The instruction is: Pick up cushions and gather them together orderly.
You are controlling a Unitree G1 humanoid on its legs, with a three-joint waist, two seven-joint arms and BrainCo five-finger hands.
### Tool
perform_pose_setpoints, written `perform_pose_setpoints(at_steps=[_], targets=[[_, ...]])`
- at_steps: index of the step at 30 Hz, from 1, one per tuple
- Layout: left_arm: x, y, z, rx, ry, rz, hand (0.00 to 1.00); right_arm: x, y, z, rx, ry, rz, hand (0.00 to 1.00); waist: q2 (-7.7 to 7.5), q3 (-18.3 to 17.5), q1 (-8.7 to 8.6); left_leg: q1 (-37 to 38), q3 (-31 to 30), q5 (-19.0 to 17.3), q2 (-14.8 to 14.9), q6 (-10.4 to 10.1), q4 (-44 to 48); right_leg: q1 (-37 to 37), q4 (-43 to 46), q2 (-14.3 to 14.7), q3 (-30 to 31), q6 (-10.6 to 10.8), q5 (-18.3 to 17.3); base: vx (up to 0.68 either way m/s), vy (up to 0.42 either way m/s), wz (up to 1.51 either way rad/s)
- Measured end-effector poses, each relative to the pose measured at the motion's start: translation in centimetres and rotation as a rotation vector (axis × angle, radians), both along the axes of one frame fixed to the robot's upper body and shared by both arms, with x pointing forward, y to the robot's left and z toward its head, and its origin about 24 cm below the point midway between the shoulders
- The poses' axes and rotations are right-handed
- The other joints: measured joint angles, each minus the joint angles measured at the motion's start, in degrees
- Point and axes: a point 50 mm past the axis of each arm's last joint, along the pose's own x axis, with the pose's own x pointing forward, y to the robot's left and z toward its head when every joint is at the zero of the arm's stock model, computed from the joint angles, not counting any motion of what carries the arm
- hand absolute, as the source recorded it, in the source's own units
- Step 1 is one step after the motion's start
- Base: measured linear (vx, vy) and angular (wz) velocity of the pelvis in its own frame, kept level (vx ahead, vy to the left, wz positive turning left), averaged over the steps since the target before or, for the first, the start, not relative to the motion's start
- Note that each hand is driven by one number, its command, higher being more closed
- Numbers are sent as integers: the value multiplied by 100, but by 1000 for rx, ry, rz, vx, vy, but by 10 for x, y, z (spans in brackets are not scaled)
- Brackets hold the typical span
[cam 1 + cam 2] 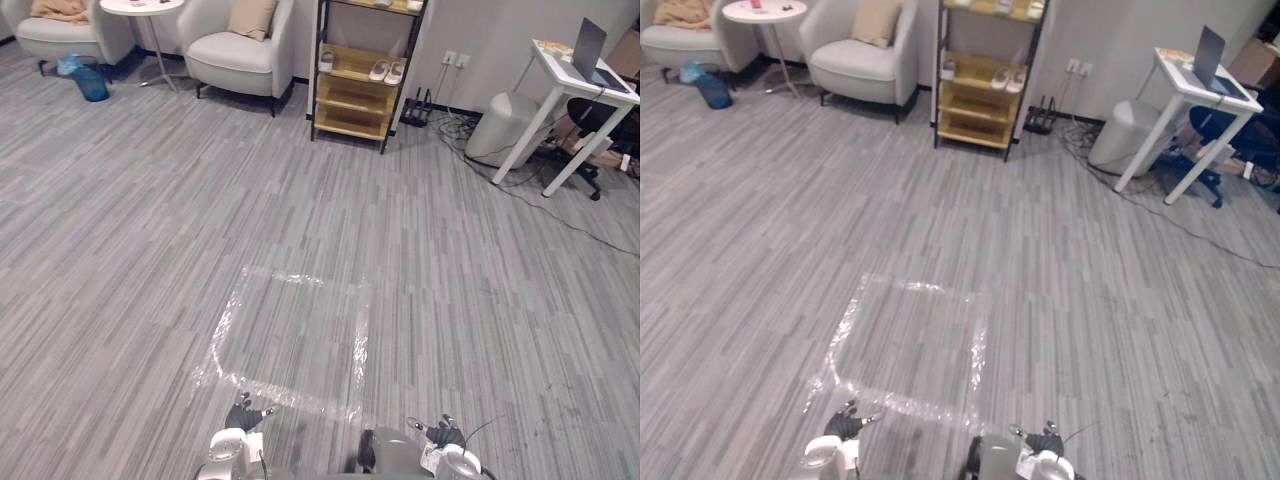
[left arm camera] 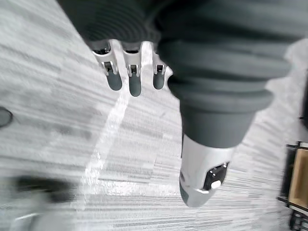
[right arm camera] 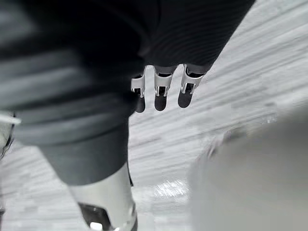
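Observation:
A beige cushion [image 1: 252,17] leans upright against the back of the light armchair [image 1: 235,55] at the far wall. A tan cushion or folded cloth [image 1: 60,10] lies on the second armchair [image 1: 50,35] at the far left. My left hand [image 1: 245,412] and right hand [image 1: 443,433] hang low at the near edge of the view, far from both chairs. In the wrist views the left hand's fingers [image 2: 134,79] and the right hand's fingers [image 3: 161,94] point down at an angle over bare floor, open and holding nothing.
A taped square [image 1: 290,340] marks the grey plank floor just ahead. At the far wall stand a wooden shoe shelf [image 1: 355,100], a round side table [image 1: 142,8] and a blue bin [image 1: 90,82]. A white desk [image 1: 580,80], grey stool [image 1: 505,125] and floor cables [image 1: 455,125] fill the right.

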Motion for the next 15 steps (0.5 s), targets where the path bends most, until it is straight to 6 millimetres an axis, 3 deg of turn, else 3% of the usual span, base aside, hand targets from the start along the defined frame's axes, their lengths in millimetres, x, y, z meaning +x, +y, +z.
perform_pose_setpoints(at_steps=[1,2,3,4,5,6,7,8,9,10,11,12,13,14,15], targets=[[-3,-1,-2,-5,12,3,0,0,-3,0,-6,3,0,0,32,-14,-49,22,-186,-32,56,-59,138,48,42,46,97,-189,435,706,-292,68],[-2,-6,-2,-23,13,19,0,1,-9,1,-20,4,4,0,313,-73,-61,-65,-454,-13,296,-113,624,159,224,181,-161,-306,488,700,-260,67],[0,-10,-2,-40,3,40,0,3,-11,2,-29,1,17,0,461,-95,-17,-565,-538,246,323,-506,1647,254,277,259,-320,-401,182,552,-196,55],[4,-10,0,-47,-9,58,0,6,-10,3,-30,-6,28,0,518,-59,-6,-868,-527,559,296,-649,2329,376,251,306,-335,-443,75,824,-287,28],[1,-11,-1,-62,-5,101,0,12,-10,5,-44,-14,69,0,612,12,47,-1466,-427,1458,314,-859,3658,782,73,399,-301,-492,-117,679,-209,6],[2,-11,-1,-62,-10,103,0,14,-9,5,-47,-9,84,0,665,118,109,-1936,-206,1174,496,-797,4695,1333,-127,517,-269,-636,-294,804,-240,0],[5,-10,1,-56,-22,98,0,14,-7,5,-41,-6,85,0,632,168,148,-2133,-77,963,559,-754,4983,1606,-206,528,-264,-690,-349,618,-148,8],[12,-5,6,-37,-57,83,0,15,0,4,-22,-8,83,0,505,237,285,-2587,149,559,559,-726,5083,2123,-400,487,-262,-729,-426,558,-145,11],[17,-3,9,-21,-81,54,0,22,6,5,-10,-23,82,0,369,265,341,-3091,367,234,418,-604,4544,2552,-665,388,-227,-741,-447,540,-130,6],[18,-2,10,-18,-87,48,0,24,7,6,-8,-29,83,0,345,268,362,-3217,422,172,355,-601,4210,2651,-734,353,-192,-730,-454,505,-89,-18],[19,-3,11,-15,-94,39,0,33,7,8,-11,-49,88,0,336,251,445,-3507,438,209,156,-630,3032,2827,-884,253,-65,-652,-546,598,6,-55],[19,-5,11,-20,-95,36,0,40,5,11,-21,-68,94,0,414,252,566,-3753,303,648,13,-708,1547,3019,-1036,202,134,-447,-799,492,22,-63],[17,-5,10,-26,-94,41,0,42,4,12,-25,-74,96,0,483,254,604,-3786,278,1052,10,-740,1272,3085,-1089,196,192,-374,-871,654,136,-77],[15,-7,9,-38,-91,69,0,39,3,10,-26,-56,101,0,576,261,685,-3630,406,1938,46,-747,920,3309,-1147,173,363,-294,-997,570,128,-52],[15,-6,9,-29,-93,55,0,38,12,8,-2,-45,113,0,482,268,684,-3468,591,1780,-72,-577,891,3416,-1164,16,542,-266,-976,683,166,-48]])
